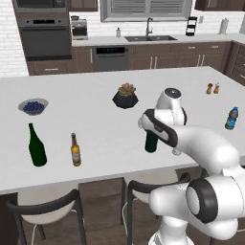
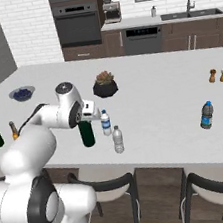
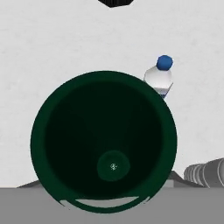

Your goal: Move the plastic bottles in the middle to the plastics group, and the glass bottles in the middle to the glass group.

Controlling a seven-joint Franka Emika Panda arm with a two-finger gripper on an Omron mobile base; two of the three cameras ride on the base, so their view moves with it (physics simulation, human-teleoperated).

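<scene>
The glass bottle (image 2: 86, 135), dark green and straight-sided, stands on the white island counter (image 2: 157, 96) near its front edge. My gripper (image 2: 86, 121) is down over its upper part and shut on it; the neck and my fingers are hidden by the hand. From above it appears as a big dark green disc, the glass bottle (image 3: 103, 140). Two clear plastic bottles (image 2: 105, 123) (image 2: 118, 139) stand just right of it. The blue-tinted bottle (image 2: 206, 115) of the plastics group is far right. The glass group, a green wine bottle (image 1: 36, 146) and a brown beer bottle (image 1: 75, 150), stands far left.
A potted plant (image 1: 126, 95) sits behind the gripper at mid-counter. A bowl of blueberries is at the back left, and salt and pepper shakers (image 1: 213, 88) at the back right. Stools (image 2: 102, 185) stand under the counter's front edge.
</scene>
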